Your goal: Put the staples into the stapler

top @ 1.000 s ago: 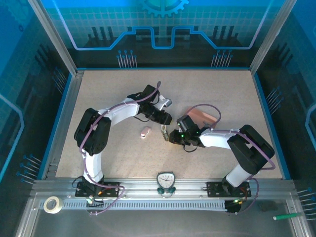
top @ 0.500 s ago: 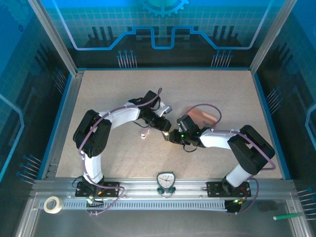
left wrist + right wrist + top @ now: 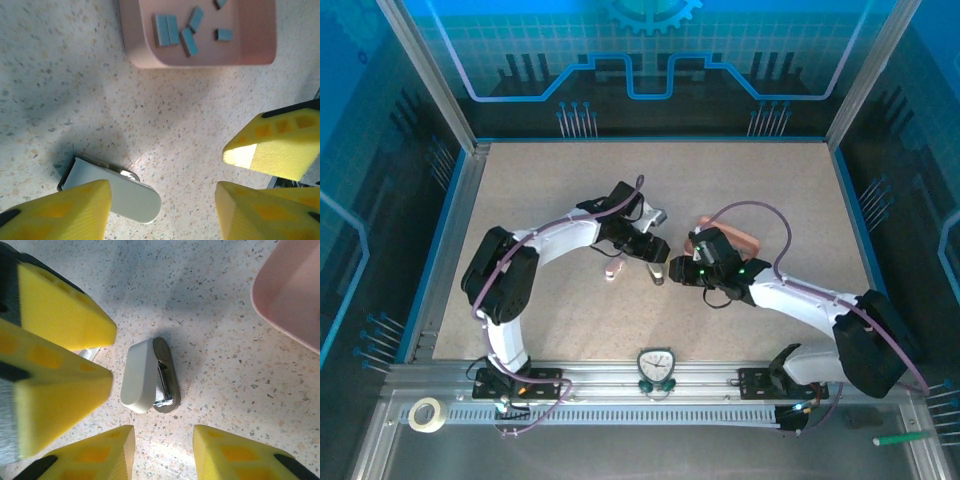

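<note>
Two arms meet near the middle of the speckled surface, where one stapler, one salmon-pink tray and six visible staples can be counted. All six staples, short blue-grey strips, lie loose inside the tray, two of them side by side and the others scattered at angles. The top edge of the left wrist view cuts off the tray's far side. The stapler lies on the surface near the tray and outside it, between the two sets of fingers, and its pale body and silver metal part both show in the right wrist view. The left fingers are spread wide and hold nothing. One pad overlaps the stapler's edge, and whether it touches cannot be told. The right fingers are moderately spread and also hold nothing, with the stapler just beyond their tips and apart from them. One small pale pink piece lies on the surface beside the left arm, too small to identify.
</note>
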